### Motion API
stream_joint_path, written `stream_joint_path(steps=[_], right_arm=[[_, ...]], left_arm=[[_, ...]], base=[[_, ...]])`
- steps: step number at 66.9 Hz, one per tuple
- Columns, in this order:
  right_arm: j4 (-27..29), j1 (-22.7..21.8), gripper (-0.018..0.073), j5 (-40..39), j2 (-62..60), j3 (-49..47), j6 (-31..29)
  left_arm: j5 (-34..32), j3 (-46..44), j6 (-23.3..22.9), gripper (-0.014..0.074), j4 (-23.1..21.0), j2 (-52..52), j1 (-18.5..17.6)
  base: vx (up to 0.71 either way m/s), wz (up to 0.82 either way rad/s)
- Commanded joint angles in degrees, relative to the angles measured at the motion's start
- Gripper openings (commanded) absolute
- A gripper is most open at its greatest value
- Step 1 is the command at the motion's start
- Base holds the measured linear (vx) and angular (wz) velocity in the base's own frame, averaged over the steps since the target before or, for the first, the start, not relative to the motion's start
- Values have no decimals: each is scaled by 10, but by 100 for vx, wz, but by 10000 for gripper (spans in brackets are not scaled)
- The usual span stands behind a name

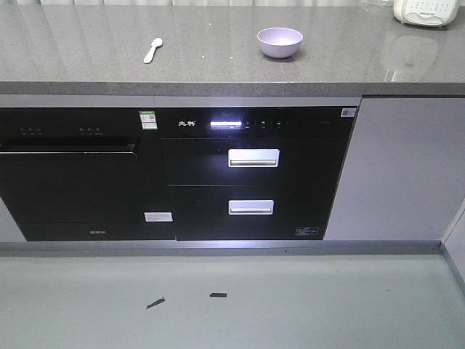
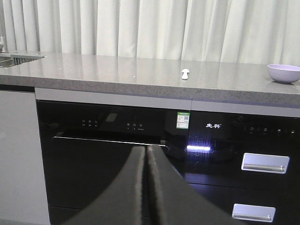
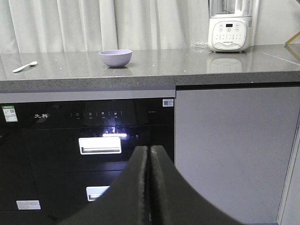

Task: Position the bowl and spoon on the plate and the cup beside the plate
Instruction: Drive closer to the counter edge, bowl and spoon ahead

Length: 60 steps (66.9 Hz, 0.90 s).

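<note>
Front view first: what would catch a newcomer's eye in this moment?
A bright white light strip glows on the black built-in appliance under the grey counter. On the counter, the lavender bowl sits right of the pale spoon, well apart. The left hand and right hand are shut, facing the cabinet fronts.

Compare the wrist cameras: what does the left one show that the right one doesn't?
Left wrist only: what looks like a sink at the counter's far left end, a black appliance door with a long handle, and the shut left gripper.
Right wrist only: a white blender base on the counter, a grey cabinet door, and the shut right gripper.
Both: the bowl, the spoon, the counter, the curtains and the lit drawer unit. Neither shows a plate or cup.
</note>
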Motion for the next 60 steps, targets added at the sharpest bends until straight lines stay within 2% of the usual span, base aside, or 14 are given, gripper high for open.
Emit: stream_joint_path(steps=[1, 60], right_arm=[[-3, 0, -1, -38, -5, 4, -8], [-3, 0, -1, -38, -5, 4, -8]], left_arm=[[-44, 12, -3, -6, -5, -8, 0], [-44, 12, -3, -6, -5, -8, 0]], base=[[9, 0], [8, -1]])
